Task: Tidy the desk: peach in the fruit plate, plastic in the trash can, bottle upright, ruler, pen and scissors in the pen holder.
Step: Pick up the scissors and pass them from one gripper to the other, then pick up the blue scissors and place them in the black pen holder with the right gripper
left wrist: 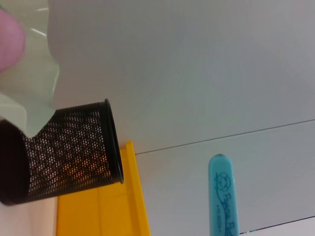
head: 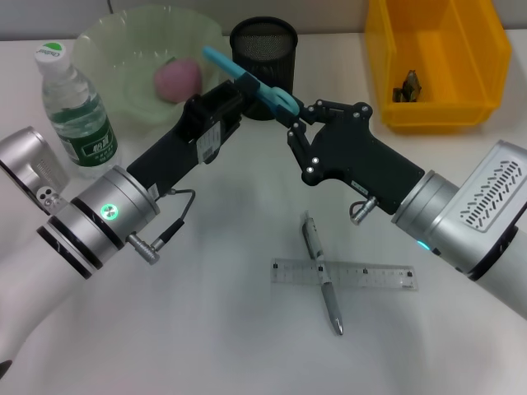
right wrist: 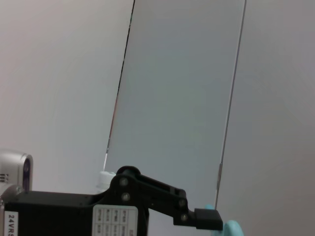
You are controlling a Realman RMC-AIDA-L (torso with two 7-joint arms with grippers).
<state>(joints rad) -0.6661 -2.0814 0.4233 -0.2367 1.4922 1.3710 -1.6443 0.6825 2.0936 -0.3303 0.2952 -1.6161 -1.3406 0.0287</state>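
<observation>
Both silver forearms sat nearest the camera, w/ the two pincers meeting over the middle of the worktop (head: 206, 329) just in front of the pen holder (head: 263, 43). Left pincer (head: 240, 89) was opening to let go of the teal scissors (head: 247, 81), which ran at a slant thru it, one end up toward the fruit plate (head: 140, 62), the other toward the right pincer (head: 294, 122). Right pincer's fingers sat at that lower end, touching or nearly so; whether clamped or slack couldn't be told. Judged as a hand-over or re-grip, prob. to get the scissors endwise so they'd drop into the narrow holder.

Scissors: smooth glossy plastic sheath/handle, rounded tip, printed logo in left wrist view (left wrist: 223, 196). Holder: black metal mesh cylinder w/ solid rim, open top, see-thru walls. Fruit plate: translucent pale green, wavy rim, w/ the pink peach (head: 178, 80) already in it. Bottle (head: 76, 111) stood upright at the left, clear plastic, green label, white cap. Yellow trash can (head: 436, 62), rigid plastic, held a small dark scrap.

Pen (head: 322, 271) lay across the clear flat ruler (head: 344, 275) on the worktop, forming a cross, near the right forearm; both not yet stowed. Pen slim, metallic, apt to roll; ruler thin, flush to surface, likely awkward to pinch.
</observation>
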